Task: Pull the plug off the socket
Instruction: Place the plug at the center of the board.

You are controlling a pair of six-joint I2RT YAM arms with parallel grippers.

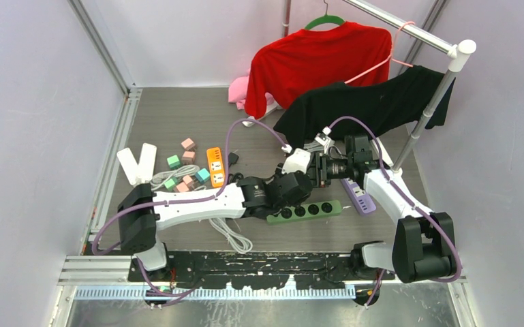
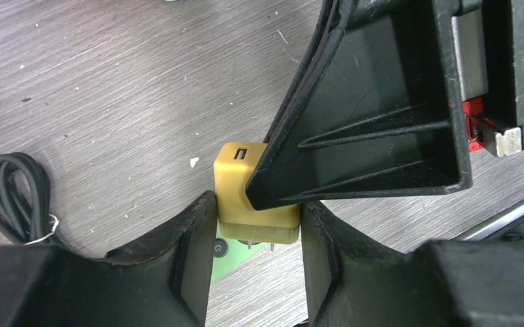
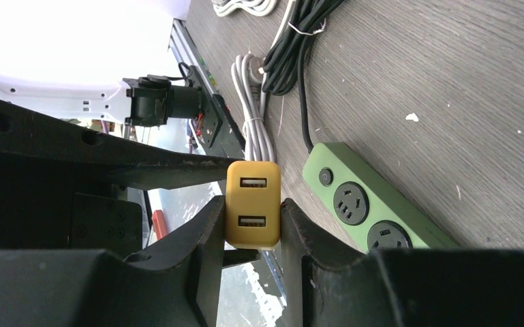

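Both the left jaws and right jaws pinch the yellow plug (image 3: 253,204), green strip (image 3: 375,211) at its six o'clock, so any mismatched tug could wrench it loose.

Looks down on a grey wood-grain table (image 2: 109,82). Clamps a yellow plug (image 2: 235,182) between the black fingers (image 2: 191,259) of the left gripper (image 2: 257,208), one against each side. Shows a USB slot at the plug's top left and bare metal prongs (image 2: 252,244) at its lower edge, over a corner of a green power strip (image 2: 228,264). Has the right gripper's broad black finger (image 2: 375,116) across the plug's upper right. Catches a coiled black cable (image 2: 13,197) well apart, at the left edge.
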